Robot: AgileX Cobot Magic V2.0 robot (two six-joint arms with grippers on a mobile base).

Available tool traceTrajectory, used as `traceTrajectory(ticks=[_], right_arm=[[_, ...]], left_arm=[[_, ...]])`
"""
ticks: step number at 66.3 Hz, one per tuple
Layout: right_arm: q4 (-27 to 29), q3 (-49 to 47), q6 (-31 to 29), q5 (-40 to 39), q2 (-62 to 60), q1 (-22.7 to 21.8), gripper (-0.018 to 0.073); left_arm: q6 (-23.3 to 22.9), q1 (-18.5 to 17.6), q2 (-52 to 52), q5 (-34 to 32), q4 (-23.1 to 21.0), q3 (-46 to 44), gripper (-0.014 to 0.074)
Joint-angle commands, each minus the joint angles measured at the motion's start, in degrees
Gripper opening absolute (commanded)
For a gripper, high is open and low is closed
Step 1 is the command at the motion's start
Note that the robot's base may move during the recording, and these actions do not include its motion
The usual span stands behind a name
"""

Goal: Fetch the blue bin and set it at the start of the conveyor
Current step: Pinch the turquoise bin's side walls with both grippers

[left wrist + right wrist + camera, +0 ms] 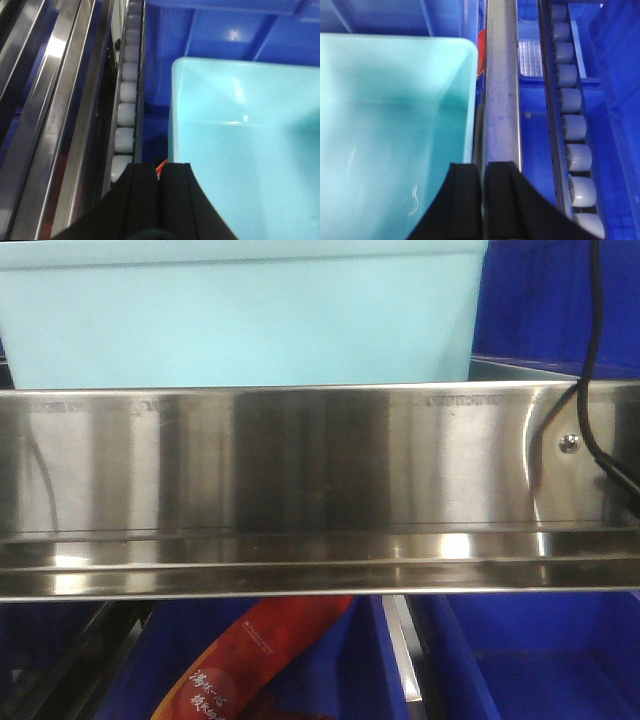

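The blue bin (pixel 240 320), a pale cyan tub, stands at the top of the front view behind a steel shelf rail (pixel 300 470). In the left wrist view the blue bin (pixel 250 150) fills the right side. My left gripper (pixel 159 167) is shut, its black fingers lying over the bin's left rim. In the right wrist view the blue bin (pixel 385 125) fills the left side. My right gripper (pixel 482 165) is shut just outside the bin's right rim. Whether either gripper touches the bin is hidden. The conveyor start is out of view.
Dark blue bins (pixel 550 300) flank the tub, and others (pixel 540 660) sit below the rail, one holding a red packet (pixel 260 660). White roller tracks (pixel 125 115) (pixel 572 125) and a steel bar (pixel 502 100) run beside the tub. A black cable (pixel 590 390) hangs at right.
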Motion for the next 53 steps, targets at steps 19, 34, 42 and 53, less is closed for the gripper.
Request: traceTrajectory(ticks=[19, 34, 42, 53], right_arm=[[0.5, -0.6, 0.2, 0.7, 1.5, -0.1, 0.0192], [0.9, -0.6, 0.2, -0.4, 2.5, -0.4, 0.0192], [1.0, -0.6, 0.2, -0.2, 3.6, -0.4, 0.0192], [1.8, -0.6, 0.2, 0.2, 5.5, -0.4, 0.0192]], left_arm=[[-2.3, -2.1, 2.6, -1.2, 1.7, -2.6, 0.0251], [-2.3, -2.1, 7.4, 1.8, 1.7, -5.1, 0.0225], [-2.3, -2.1, 9.2, 4.8, 1.7, -5.1, 0.0225], [-2.3, -2.1, 9.9, 8.0, 1.8, -5.1, 0.0225]])
